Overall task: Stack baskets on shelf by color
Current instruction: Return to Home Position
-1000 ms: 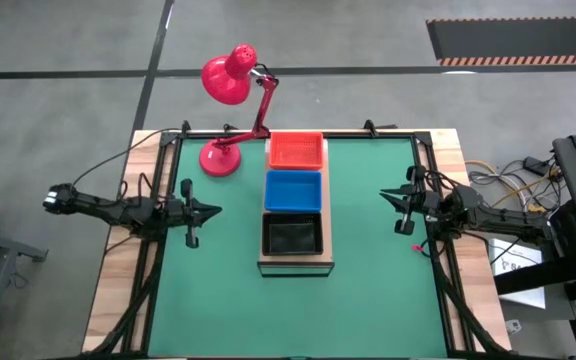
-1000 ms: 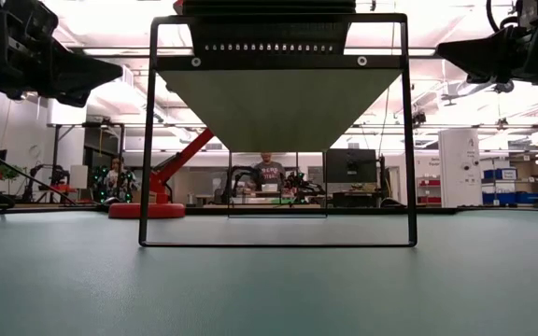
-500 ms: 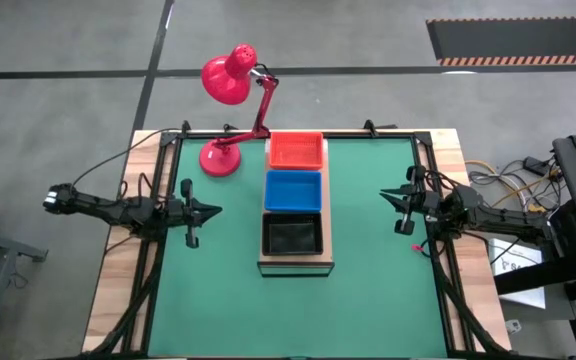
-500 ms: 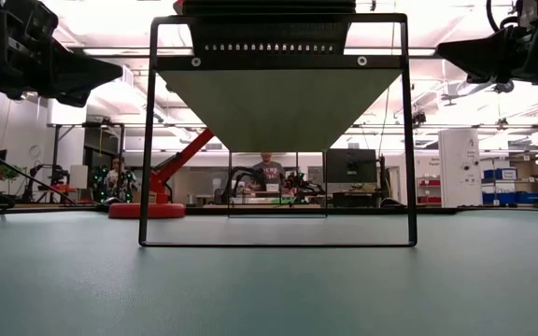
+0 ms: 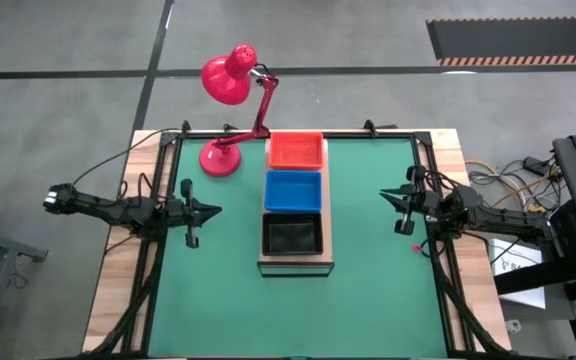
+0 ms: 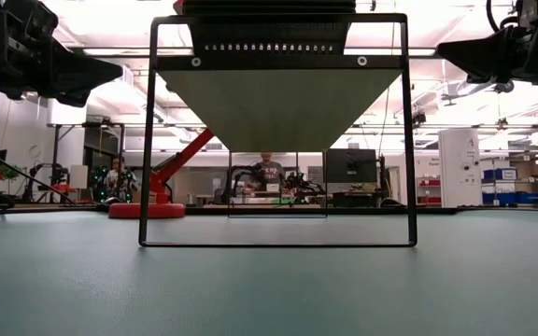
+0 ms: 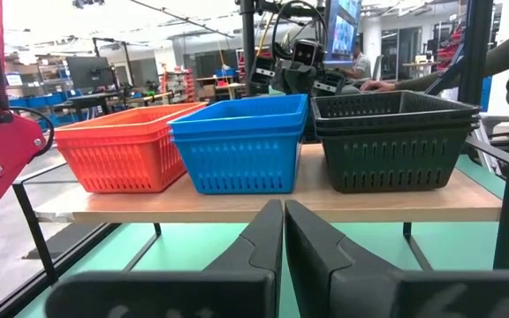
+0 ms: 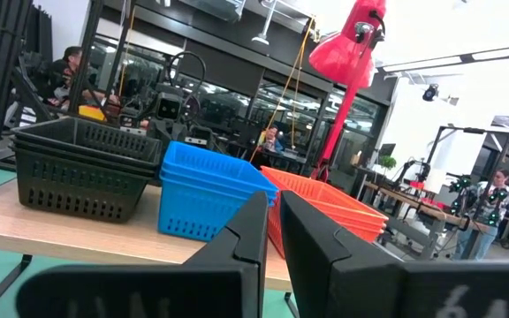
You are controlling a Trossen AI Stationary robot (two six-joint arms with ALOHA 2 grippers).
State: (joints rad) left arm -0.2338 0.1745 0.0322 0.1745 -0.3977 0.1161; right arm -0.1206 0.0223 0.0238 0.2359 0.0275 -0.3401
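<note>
Three neat piles of baskets sit in a row on the shelf [image 5: 295,266], right in the middle of the worktop [image 5: 113,300]. The red-orange stack [image 5: 296,150] is at the far end, the blue stack [image 5: 293,190] is in the centre, and the black stack [image 5: 291,235] is at the near end. They stand side by side with barely a gap between them. From the left wrist view, each pile shows layered rims, one colour per pile, all sitting level on the light wood. The shelf stands on the green mat [image 5: 368,290].

A red desk lamp [image 5: 230,80] has its base just beside the shelf's far end, on the left.

The left gripper [image 5: 211,210] hangs over the mat's left edge, well apart from the shelf. It points at the baskets with its fingers pressed together and nothing between them. Across the worktop, the right gripper [image 5: 386,196] hangs over the right edge, also aimed inward. Its fingers are drawn together too and hold nothing.
</note>
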